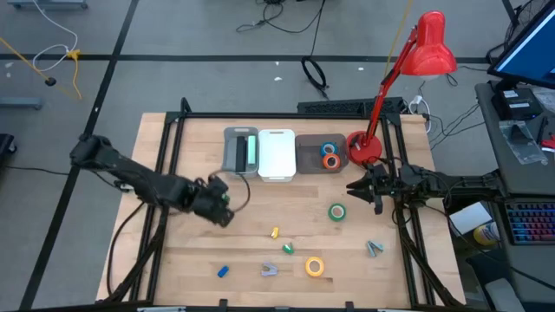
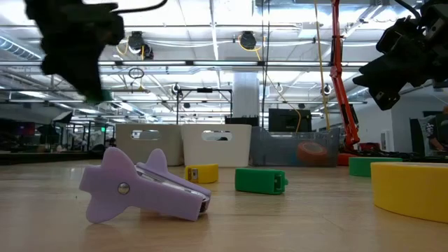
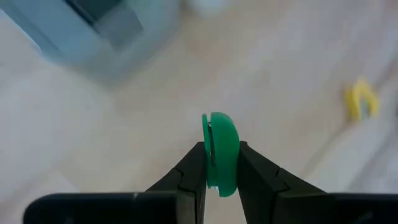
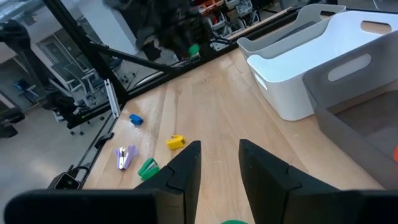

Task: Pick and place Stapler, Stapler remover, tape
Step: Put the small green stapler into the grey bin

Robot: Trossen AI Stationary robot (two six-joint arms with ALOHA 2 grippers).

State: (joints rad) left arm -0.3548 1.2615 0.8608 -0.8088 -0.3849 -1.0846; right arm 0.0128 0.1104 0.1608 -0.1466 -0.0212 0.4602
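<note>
My left gripper [image 1: 224, 206] hangs over the table's left half, in front of the grey bin [image 1: 236, 152], shut on a small green piece [image 3: 221, 146] that looks like a stapler seen end-on. The grey bin holds a long green stapler [image 1: 251, 152]. A purple stapler remover [image 2: 143, 187] lies on its side near the front edge, with a yellow tape roll [image 1: 314, 266] beside it. A green tape roll [image 1: 336, 211] lies flat near my right gripper [image 4: 221, 155], which stands mostly closed over the table's right edge, holding nothing. My left gripper pinches the green piece by its two flat sides [image 3: 229, 163] between its two fingers. The fingers slant down from above. The piece stands on edge between them, its rounded end [image 3: 221, 121] sticking out past the fingertips, lifted clear of the table.
A white bin [image 1: 276, 154] and a grey bin [image 1: 310, 161] holding blue and orange tape rolls stand in the back row. A red lamp [image 1: 364, 147] rises at back right. Small yellow [image 1: 275, 232], green [image 1: 287, 249] and blue [image 1: 223, 271] pieces and a grey-green remover [image 1: 374, 249] lie near the front.
</note>
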